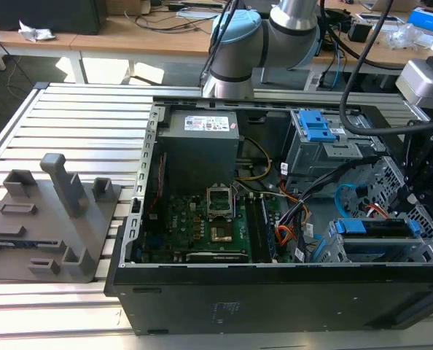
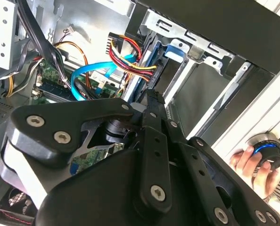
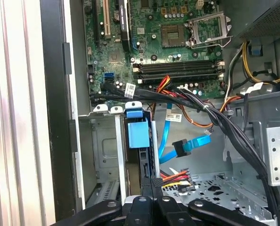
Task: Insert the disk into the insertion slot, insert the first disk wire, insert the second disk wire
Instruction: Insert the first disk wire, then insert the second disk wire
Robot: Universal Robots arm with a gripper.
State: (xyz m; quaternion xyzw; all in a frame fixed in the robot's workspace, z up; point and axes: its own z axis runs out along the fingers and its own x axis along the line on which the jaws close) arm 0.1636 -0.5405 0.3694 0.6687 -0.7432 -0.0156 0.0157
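Pincer (image 3: 154, 182) looks shut to me. In both wrist views the two black fingers run together to one tip (image 2: 152, 96) with no gap I can make out. That tip sits right at the near end of the disk (image 3: 139, 136), though I honestly can't tell if it's actually touching.

The disk is standing on edge straight ahead of the pincer, blue carrier and all. It's already sitting inside the insertion slot (image 3: 106, 150), with the silver cage walls on both sides of it. The exterior view shows the same thing: disk (image 1: 369, 227) in the slot (image 1: 345, 253), at the corner of the open PC case (image 1: 275, 299).

Just beside the pincer tip there's a red, yellow and black wire bundle (image 3: 175, 178), ending in a black plug. A bit further out on that same side is a blue flat cable (image 3: 182, 147), and its connector is hanging loose, not plugged into the disk.

Beyond the disk, further ahead of the pincer, is the green motherboard (image 3: 177, 42). A thick black cable bunch (image 3: 210, 113) crosses between the two.

Back behind the pincer, outside the case, a person's hand (image 2: 248, 162) is on a round knob with a blue ring (image 2: 267, 151).

Well away from the pincer, a grey plastic fixture (image 1: 56, 219) sits on the slatted metal counter (image 1: 71, 124).
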